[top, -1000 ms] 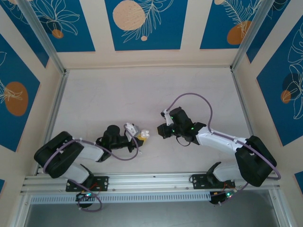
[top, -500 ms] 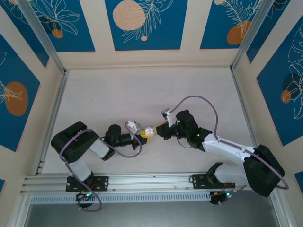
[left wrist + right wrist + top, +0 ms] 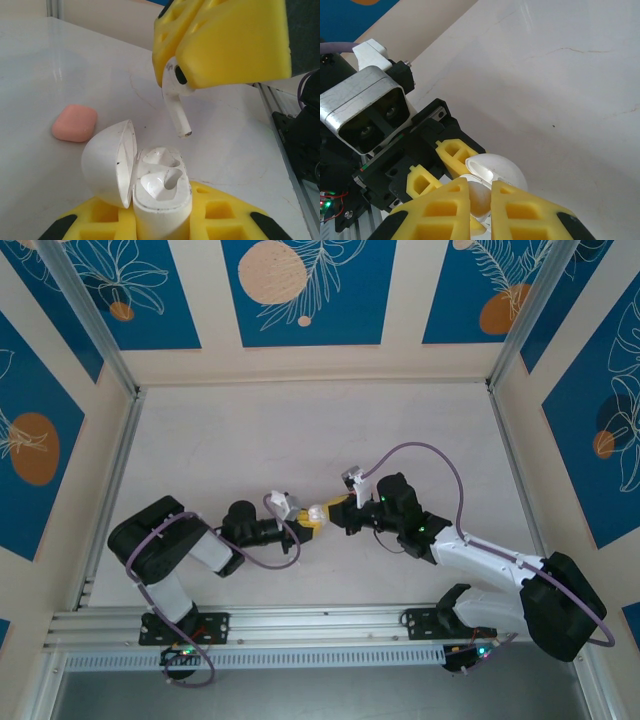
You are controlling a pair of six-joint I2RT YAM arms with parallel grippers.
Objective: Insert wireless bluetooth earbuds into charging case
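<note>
My left gripper (image 3: 162,222) is shut on the white charging case (image 3: 162,200), held upright with its lid (image 3: 107,165) swung open to the left. Both slots of the case are bare. My right gripper (image 3: 481,212) is shut on a white earbud (image 3: 176,107), stem pointing down just above the case, apart from it. In the right wrist view that earbud (image 3: 481,195) sits between my fingers above the lid (image 3: 505,170). From above, the two grippers (image 3: 300,525) (image 3: 332,510) meet mid-table. The pink earbuds are out of view.
A salmon-pink closed case (image 3: 75,122) lies on the white table (image 3: 60,65) left of and beyond the held case. A metal rail (image 3: 287,130) runs along the table's right edge. Open tabletop stretches toward the back wall (image 3: 310,365).
The right arm has reached left with the earbud, bringing it over the open case. The left arm changed posture and lifted the case slightly toward it.
</note>
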